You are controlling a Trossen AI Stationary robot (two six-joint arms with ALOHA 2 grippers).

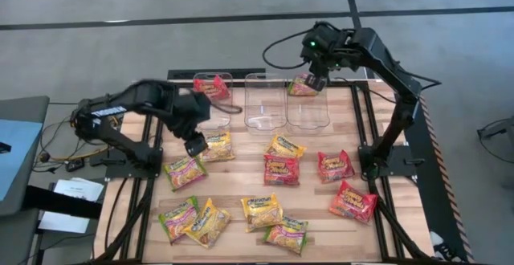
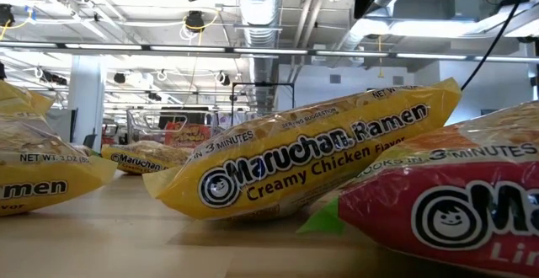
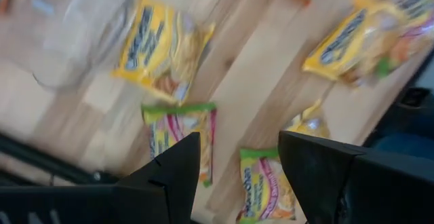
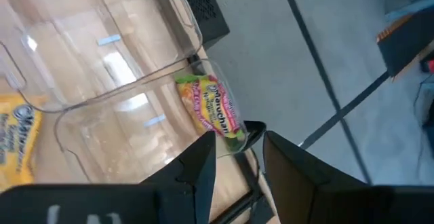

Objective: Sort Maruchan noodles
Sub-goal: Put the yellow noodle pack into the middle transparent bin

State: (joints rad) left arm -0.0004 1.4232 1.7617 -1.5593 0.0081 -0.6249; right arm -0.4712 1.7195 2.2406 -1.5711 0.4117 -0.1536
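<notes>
Several Maruchan noodle packets lie flat on the wooden table: yellow (image 1: 217, 145), green-and-pink (image 1: 185, 171), red (image 1: 281, 170) and others. Three clear bins stand at the far edge. The left bin (image 1: 214, 104) holds a red packet (image 1: 210, 84). My left gripper (image 1: 195, 144) hangs open above the table beside the yellow packet, with green-and-pink packets (image 3: 178, 137) showing below its fingers. My right gripper (image 1: 312, 79) is part open above a green-and-pink packet (image 4: 209, 107) in the far end of the right bin (image 1: 309, 108). My right gripper has nothing between its two fingers. The fingers slant down from above. The packet lies below them in the right bin's far end.
The middle bin (image 1: 265, 100) stands between the other two. Further packets lie scattered over the table's middle and near side, such as yellow (image 1: 262, 211) and red (image 1: 352, 201). In the low view a yellow packet (image 2: 312, 156) and a red one (image 2: 446, 202) lie close to the camera.
</notes>
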